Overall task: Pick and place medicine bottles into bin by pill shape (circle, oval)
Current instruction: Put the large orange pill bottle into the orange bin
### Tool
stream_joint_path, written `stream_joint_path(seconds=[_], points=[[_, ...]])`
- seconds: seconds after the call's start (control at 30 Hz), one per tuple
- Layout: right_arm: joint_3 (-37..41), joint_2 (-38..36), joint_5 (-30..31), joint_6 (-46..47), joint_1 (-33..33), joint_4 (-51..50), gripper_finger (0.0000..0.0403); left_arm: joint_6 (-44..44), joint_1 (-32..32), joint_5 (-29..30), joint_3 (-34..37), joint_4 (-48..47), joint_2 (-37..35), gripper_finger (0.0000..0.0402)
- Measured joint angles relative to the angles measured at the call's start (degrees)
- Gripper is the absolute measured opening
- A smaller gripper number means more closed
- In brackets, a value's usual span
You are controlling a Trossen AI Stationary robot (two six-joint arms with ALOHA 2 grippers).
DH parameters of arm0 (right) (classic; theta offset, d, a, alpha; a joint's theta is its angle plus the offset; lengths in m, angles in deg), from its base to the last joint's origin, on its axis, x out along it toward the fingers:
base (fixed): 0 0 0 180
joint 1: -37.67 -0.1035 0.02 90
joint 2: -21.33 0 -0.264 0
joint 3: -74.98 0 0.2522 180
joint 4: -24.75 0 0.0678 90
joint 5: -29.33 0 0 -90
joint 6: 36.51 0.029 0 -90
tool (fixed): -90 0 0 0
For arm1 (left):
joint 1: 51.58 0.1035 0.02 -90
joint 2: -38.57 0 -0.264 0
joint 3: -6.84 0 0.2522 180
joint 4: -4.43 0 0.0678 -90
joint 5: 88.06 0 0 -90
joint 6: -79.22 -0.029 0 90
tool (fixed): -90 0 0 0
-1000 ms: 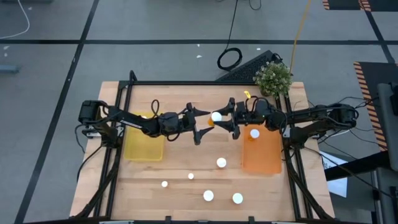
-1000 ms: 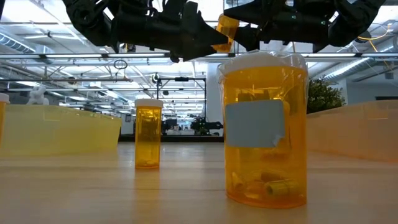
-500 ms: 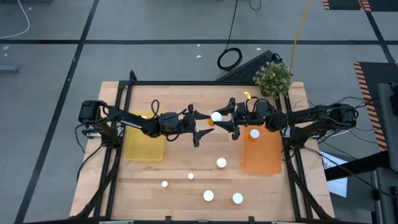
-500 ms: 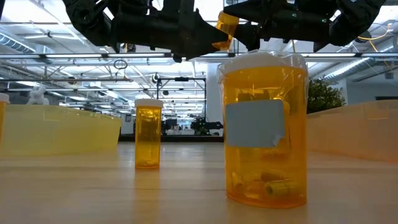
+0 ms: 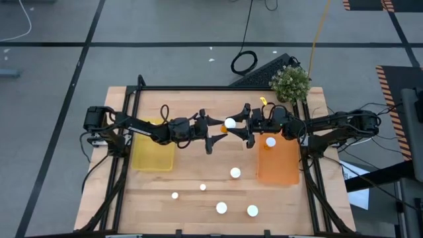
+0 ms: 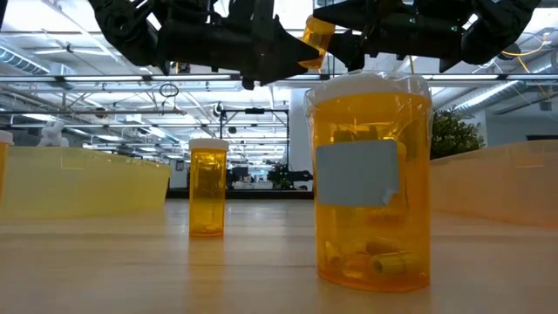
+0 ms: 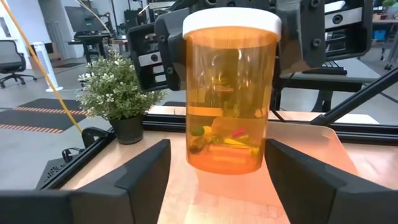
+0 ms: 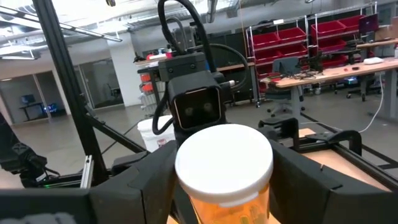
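Observation:
An amber medicine bottle [image 7: 228,106] with a white cap hangs above the table's middle, with my right gripper [image 5: 235,129] shut on it. Small coloured pills lie at its bottom [image 7: 217,138]. My left gripper [image 5: 211,134] faces it from the left, open. Its fingers [image 7: 140,177] stand on either side of the bottle's lower part without touching it. Several more medicine bottles stand on their bases on the near half of the table [image 5: 234,172] [image 5: 221,207]. Another bottle [image 5: 270,141] sits in the orange bin [image 5: 279,168]. The yellow bin [image 5: 153,157] lies at the left. My right gripper pinches the bottle's upper body, just below the white cap [image 8: 224,163], between its two fingers [image 8: 144,180]. The fingers reach in roughly level from the table's right side. The bottle hangs clear of the table, cap up and slightly tilted.
A potted plant [image 5: 290,82] stands at the far right corner. In the low view a large bottle [image 6: 370,183] stands close to the camera and a narrower one [image 6: 207,187] farther back. The table's frame rails run along both sides [image 5: 125,165].

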Motion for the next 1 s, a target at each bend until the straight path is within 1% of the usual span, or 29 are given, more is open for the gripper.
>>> stream_joint_path(seconds=[0.13,0.23,0.3,0.57,0.73,0.87,1.0], points=[[0.01,0.00,0.02,0.00,0.00,0.00,0.0222,0.41,0.02,-1.40,0.00,0.56,0.00,0.0236],[0.01,0.00,0.00,-0.01,0.00,0.00,0.0222,1.58,0.00,-2.07,-0.02,1.42,0.00,0.0231],[0.01,0.00,0.00,0.00,0.00,-0.03,0.0222,2.40,0.00,-2.34,-0.02,1.37,0.00,0.0235],[0.01,0.00,0.04,-0.01,0.00,0.00,0.0222,3.06,0.00,-1.72,-0.02,1.42,0.00,0.0280],[0.01,0.00,0.04,0.00,0.00,0.00,0.0222,3.06,0.53,-1.83,-0.02,1.14,0.33,0.0284],[0.01,0.00,0.04,0.00,0.00,0.00,0.0222,3.05,0.74,-3.73,-0.31,1.20,0.37,0.0285],[0.01,0.00,0.04,-0.02,0.00,0.00,0.0222,2.59,0.76,-4.33,-1.18,0.49,0.37,0.0285]])
